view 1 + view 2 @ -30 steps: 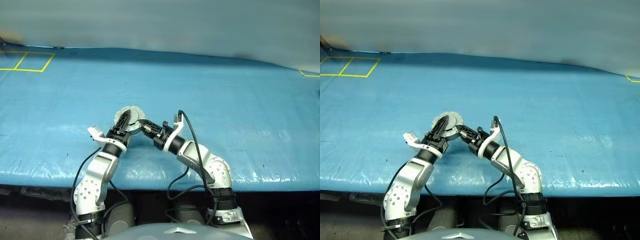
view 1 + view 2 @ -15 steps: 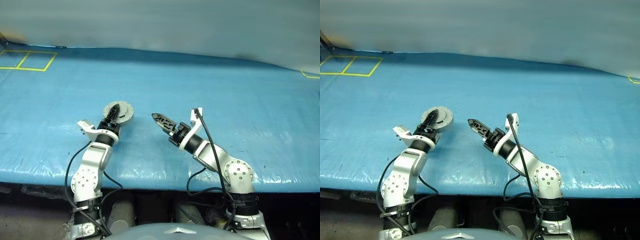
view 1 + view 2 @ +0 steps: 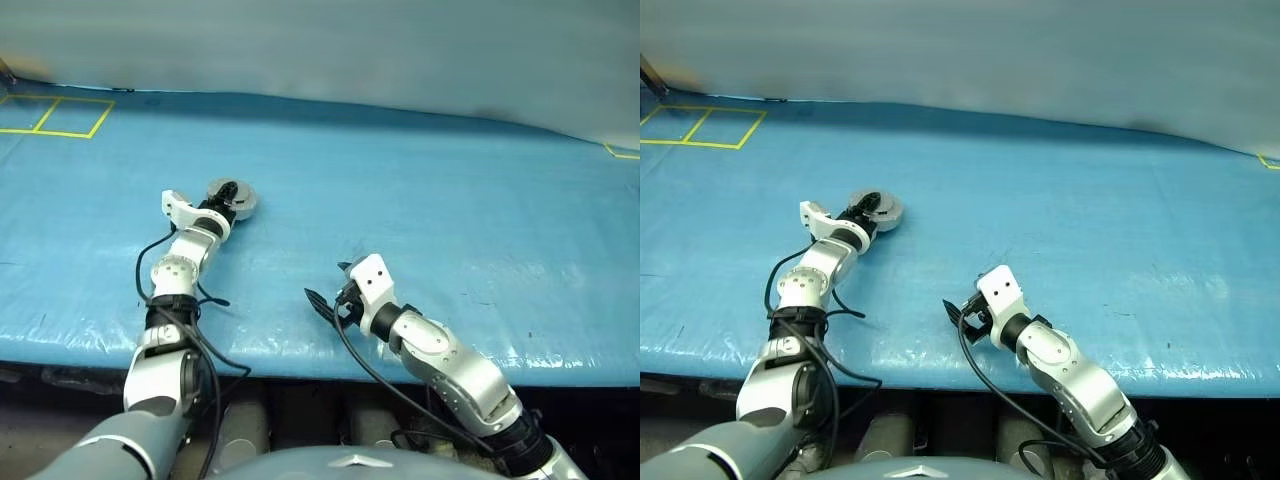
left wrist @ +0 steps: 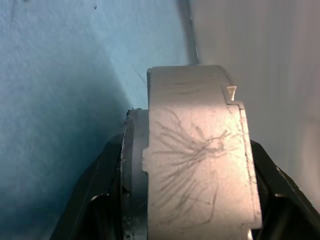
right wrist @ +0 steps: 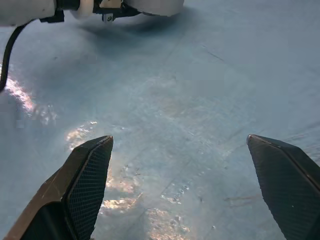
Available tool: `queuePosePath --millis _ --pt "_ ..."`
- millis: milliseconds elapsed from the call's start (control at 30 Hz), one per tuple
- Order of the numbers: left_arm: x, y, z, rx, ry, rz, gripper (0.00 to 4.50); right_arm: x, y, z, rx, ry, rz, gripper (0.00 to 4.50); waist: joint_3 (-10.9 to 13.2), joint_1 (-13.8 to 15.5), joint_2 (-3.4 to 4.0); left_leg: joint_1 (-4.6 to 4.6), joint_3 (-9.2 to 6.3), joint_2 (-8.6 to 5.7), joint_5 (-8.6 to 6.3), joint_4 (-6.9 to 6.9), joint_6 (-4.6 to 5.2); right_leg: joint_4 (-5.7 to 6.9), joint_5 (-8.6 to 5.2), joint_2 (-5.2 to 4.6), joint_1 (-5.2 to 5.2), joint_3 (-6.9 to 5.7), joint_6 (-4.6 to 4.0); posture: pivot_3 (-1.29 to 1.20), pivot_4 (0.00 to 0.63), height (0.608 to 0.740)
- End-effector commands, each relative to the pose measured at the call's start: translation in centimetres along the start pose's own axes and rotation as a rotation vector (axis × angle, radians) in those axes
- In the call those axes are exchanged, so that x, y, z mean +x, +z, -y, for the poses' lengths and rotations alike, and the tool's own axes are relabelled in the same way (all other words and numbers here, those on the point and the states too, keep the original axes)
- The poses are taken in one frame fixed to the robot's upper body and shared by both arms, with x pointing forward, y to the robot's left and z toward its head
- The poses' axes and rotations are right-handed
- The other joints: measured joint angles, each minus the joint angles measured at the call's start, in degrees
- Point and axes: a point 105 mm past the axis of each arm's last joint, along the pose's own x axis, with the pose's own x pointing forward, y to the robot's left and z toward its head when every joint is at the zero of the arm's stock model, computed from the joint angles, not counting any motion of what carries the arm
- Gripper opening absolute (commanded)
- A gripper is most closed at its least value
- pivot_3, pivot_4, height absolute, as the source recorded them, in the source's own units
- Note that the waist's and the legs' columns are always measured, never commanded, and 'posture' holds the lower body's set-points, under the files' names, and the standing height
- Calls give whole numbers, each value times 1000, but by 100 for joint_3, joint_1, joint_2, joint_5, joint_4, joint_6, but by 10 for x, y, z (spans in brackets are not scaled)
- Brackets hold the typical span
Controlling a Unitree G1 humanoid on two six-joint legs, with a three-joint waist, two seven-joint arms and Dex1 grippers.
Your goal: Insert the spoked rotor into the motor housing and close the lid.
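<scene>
At far left, yellow tape squares (image 3: 55, 118) mark the blue-covered counter (image 3: 450, 200), well beyond the left pincer (image 3: 228, 196). That pincer, stretched out over the counter, pinches the round grey motor housing (image 3: 238, 199) by its edges; in its wrist view the scratched grey metal (image 4: 195, 160) sits between the two black fingers (image 4: 97, 195). Well apart to the right, near the counter's front edge, the right pincer (image 3: 318, 303) stands spread wide, with bare blue sheet between its fingers (image 5: 85, 185).

I see a blue table cover (image 3: 420, 210) with yellow taped squares (image 3: 55, 117) at its far-left corner. The grey motor housing (image 4: 195, 150) shows scratched silver metal between black fingers (image 4: 100, 200).
</scene>
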Motion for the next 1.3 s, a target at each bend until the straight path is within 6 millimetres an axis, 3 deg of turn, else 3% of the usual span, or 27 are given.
queuePosePath --millis 33,367,433,533,600,633,733,900,1000,1133,1300 --pt "13 11 32 41 -94 28 2365 2 9 3 -95 -58 97 4500 4 -4 -7 -1 -1 -1 1 0 -1 -1 0 -1 1 -1 1 0 150 740" --pt "34 -20 27 148 -8 -93 2365 9 -1 -1 -98 -85 87 4500 8 -16 -12 0 -3 -4 2 -4 -4 2 -1 -7 0 -5 4 0 150 740" --pt "33 -20 22 150 14 -98 3108 10 -2 -3 -89 -75 81 4500 8 -17 -12 2 -3 -3 2 -4 -4 4 -1 -8 1 -5 4 0 150 740" --pt "26 -12 3 163 65 -105 3647 13 -2 -6 -64 -60 74 4500 7 -24 -11 10 -3 -2 4 -3 -6 8 0 -10 8 -5 4 0 150 740" --pt "19 -7 -13 177 113 -121 4268 14 -1 -7 -64 -54 76 4500 6 -62 -9 26 2 0 4 -4 -7 11 0 -10 17 -3 4 0 150 740" --pt "15 -5 -22 193 138 -141 4466 15 -1 -8 -61 -48 76 4500 3 -97 -6 34 3 2 4 -5 -7 14 -1 -9 20 -2 3 0 150 740" --pt "-4 2 -44 239 174 -190 4466 18 -1 -12 -72 -21 59 4500 1 -210 -2 64 13 9 4 -15 -8 22 -1 -9 35 5 0 0 150 740" --pt "-56 -4 -83 386 255 -343 4466 23 -2 -21 -42 25 52 4500 -20 -307 13 165 27 55 -4 -48 -10 27 -16 -15 109 1 -28 0 150 740" --pt "-88 -9 -92 535 274 -412 4466 25 -1 -28 -6 63 46 4500 -49 -312 35 227 33 58 -24 -68 -45 33 -30 -34 127 4 -53 0 150 740" --pt "-122 -17 -73 964 146 -368 4466 25 0 -26 72 74 49 4500 -72 -307 48 244 34 63 -26 -96 -70 33 -58 -53 123 10 -107 0 150 740" --pt "-148 -39 -41 1286 -35 -229 4466 26 5 -8 119 13 66 4500 -74 -151 47 217 39 57 -17 -143 -88 26 -65 -78 76 29 -144 0 150 740"
